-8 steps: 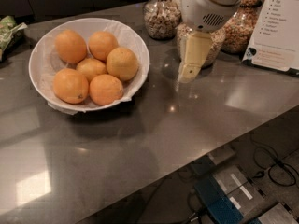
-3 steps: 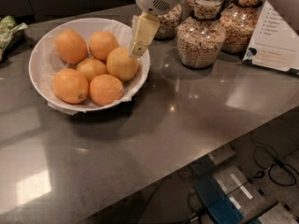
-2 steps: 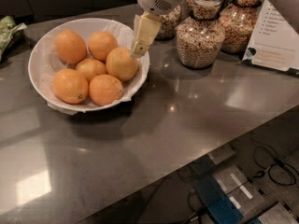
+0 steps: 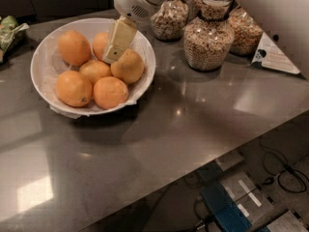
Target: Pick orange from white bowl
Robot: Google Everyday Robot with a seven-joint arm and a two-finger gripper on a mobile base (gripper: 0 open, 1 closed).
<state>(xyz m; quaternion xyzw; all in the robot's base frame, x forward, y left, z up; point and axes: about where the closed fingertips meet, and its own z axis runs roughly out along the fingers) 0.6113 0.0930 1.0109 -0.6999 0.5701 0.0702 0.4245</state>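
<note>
Camera view: a round, dimpled orange is seen at the back of the shallow, paper-lined white bowl, partly hidden by the cream gripper just beside it. The gripper's opening cannot be told.

Wrist: we hold it at the top edge, white and rounded, upper middle of frame.
Gripper: we hang it pale, tilted down-left, just left of upper centre.
</note>
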